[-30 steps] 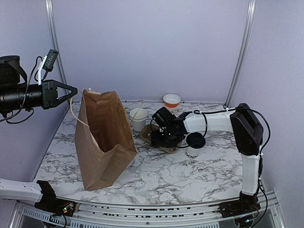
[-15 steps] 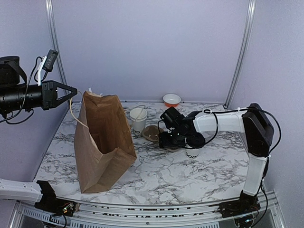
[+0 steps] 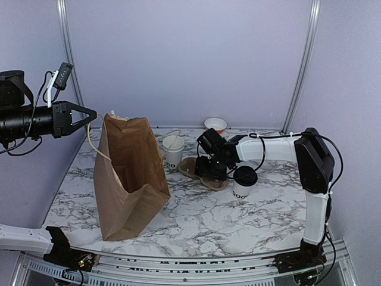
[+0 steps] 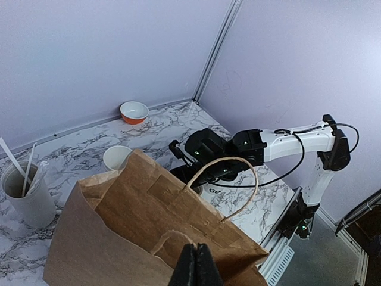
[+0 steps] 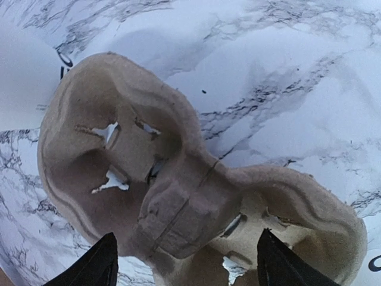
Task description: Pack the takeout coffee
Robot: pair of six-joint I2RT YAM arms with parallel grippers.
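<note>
- Top external view: the right claw (image 3: 208, 167) has pulled back from the takeout coffee (image 3: 244, 183), which it was crowding half a second ago. It now hangs over the pulp cup carrier (image 3: 199, 170) again.
- That swing leaves the coffee's black lid in plain sight. The coffee stands upright on the counter (image 3: 226, 220), right of centre and just beside the carrier's right end, with nothing gripping it.
- Seen from the right wrist, the claw is spread wide with a fingertip (image 5: 101, 262) on either side of the carrier, and it holds nothing.
- The left claw (image 4: 193, 262) is clenched on one handle (image 4: 169, 238) of the brown paper bag (image 3: 128, 179). It holds the mouth up near the left edge, much as it did a second ago.
- To my eye packing hasn't begun. The coffee is outside both carrier and bag, and the carrier looks like the next thing to be picked up.
- Count:
  - one lidded coffee
  - one lidless white cup (image 3: 173, 149) behind the carrier
  - one two-well carrier
  - one bag
  - one orange bowl (image 3: 215, 124) at the back edge
  - one utensil holder (image 4: 27, 190), seen only from the left wrist
</note>
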